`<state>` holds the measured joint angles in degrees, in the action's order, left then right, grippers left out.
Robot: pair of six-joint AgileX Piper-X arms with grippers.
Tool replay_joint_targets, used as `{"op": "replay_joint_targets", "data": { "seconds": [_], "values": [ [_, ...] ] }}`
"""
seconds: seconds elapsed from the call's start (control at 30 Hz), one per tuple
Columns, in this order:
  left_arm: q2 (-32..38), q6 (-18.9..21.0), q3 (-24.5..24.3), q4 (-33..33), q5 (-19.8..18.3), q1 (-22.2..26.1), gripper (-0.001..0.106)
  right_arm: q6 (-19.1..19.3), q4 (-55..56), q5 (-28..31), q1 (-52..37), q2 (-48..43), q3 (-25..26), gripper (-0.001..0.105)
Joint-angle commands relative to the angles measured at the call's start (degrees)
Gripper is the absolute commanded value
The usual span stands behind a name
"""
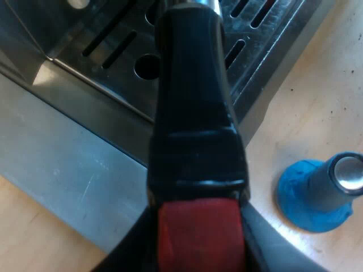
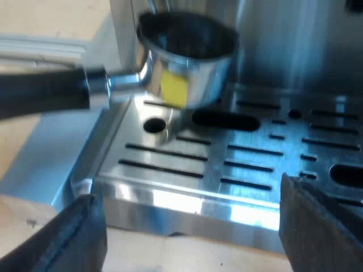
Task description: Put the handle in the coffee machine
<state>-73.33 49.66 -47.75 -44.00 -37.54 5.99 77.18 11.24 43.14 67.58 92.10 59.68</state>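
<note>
Holder (image 2: 122, 82) in the air over the slotted drip tray (image 2: 170, 190) of the espresso machine (image 2: 295, 45), its metal basket (image 2: 193, 73) above the tray near one corner and not locked into the machine's front. My left gripper (image 1: 197, 243) is clamped on the dark handle (image 1: 195, 113) at its red end (image 1: 198, 226), one finger on either side; the blue tamper (image 1: 317, 190) rests on the bench (image 1: 317, 85) just off the tray's corner. My right gripper (image 2: 187, 226) hangs before the tray's front edge, fingers spread wide and holding nothing.
</note>
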Motion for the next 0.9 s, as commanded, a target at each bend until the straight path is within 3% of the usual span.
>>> {"op": "replay_joint_targets", "data": {
  "seconds": [0.03, 0.23, 0.4, 0.47, 0.6, 0.87, 0.9],
  "values": [
    [0.8, -0.7, -1.0, 1.5, -4.5, -0.1, 0.000, 1.4, -1.3, 0.1, -0.1, 0.1, 0.6, 0.066],
    [0.8, -1.1, -1.2, 2.3, -6.1, -0.1, 0.000, 1.2, -3.5, -1.0, 0.1, 1.0, 0.6, 0.066],
    [0.8, -1.6, -1.2, 2.8, -6.5, -0.2, 0.000, 1.5, -11.2, 1.4, 0.1, 1.2, -1.7, 0.064],
    [0.8, -1.6, -1.2, 3.5, -6.7, -0.3, 0.000, 4.3, -21.7, 4.7, 0.2, 1.2, -5.5, 0.063],
    [0.8, -1.6, -1.2, 3.9, -7.9, -0.3, 0.000, 11.6, -32.5, 4.7, 0.7, 1.8, -9.5, 0.063],
    [0.3, -1.5, -1.4, 5.3, -8.2, -0.3, 0.000, 20.5, -43.4, 4.9, 0.7, 5.5, -9.8, 0.063],
    [-0.2, -1.3, -1.5, 5.2, -8.2, -0.3, 0.000, 22.3, -46.1, 7.1, 0.7, 6.5, -9.8, 0.063]
  ]
}}
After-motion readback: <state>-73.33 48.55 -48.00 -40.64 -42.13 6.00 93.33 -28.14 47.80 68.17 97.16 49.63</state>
